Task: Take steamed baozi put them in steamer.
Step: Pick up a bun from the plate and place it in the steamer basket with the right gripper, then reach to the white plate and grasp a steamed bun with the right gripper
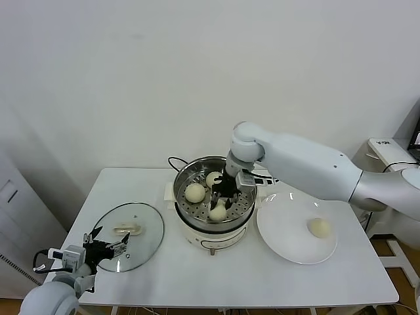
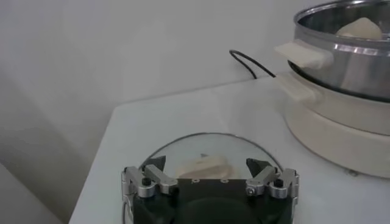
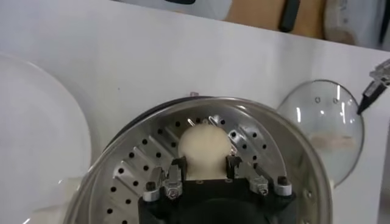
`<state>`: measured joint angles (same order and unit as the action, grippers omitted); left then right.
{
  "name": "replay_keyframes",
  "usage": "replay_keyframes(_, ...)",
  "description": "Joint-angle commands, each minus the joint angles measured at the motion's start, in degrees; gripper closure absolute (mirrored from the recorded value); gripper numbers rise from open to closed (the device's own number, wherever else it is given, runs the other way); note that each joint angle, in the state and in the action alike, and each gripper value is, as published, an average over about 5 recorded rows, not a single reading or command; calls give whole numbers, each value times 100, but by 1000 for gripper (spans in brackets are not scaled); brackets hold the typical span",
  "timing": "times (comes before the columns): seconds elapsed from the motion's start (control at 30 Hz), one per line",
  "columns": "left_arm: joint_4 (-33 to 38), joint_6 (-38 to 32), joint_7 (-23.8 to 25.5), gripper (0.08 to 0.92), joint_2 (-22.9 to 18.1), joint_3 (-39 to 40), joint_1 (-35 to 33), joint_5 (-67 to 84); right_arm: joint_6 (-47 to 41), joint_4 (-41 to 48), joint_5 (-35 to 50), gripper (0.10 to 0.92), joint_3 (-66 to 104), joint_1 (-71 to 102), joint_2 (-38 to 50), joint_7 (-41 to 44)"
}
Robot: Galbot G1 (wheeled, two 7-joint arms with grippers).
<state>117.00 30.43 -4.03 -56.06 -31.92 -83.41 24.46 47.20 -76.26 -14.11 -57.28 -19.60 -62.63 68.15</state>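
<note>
A steamed bun (image 3: 206, 148) is held between the closed jaws of the right gripper (image 1: 220, 199), low over the perforated tray inside the steamer (image 1: 246, 211) — two buns already lie beside it. One bun (image 1: 319, 227) is left on the plate (image 1: 282, 239), nearer the right arm, while the left gripper (image 1: 105, 248) is parked wide open and empty by the glass lid (image 1: 147, 226).
</note>
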Motion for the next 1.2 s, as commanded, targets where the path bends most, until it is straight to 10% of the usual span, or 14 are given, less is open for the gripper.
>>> replay_keyframes(0.03,-14,-10,6,177,-10,-3,-7,-3,280,22,-252,609,18,184,-149,3)
replay_keyframes(0.63,20,2,13,177,-33,-2,14,20,272,1030,-335,217,780,-246,-106,-59)
replay_keyframes(1.2,59,18,13,177,-16,-124,-29,85,-2873,3121,2433,203,-805,-1229,1090,530)
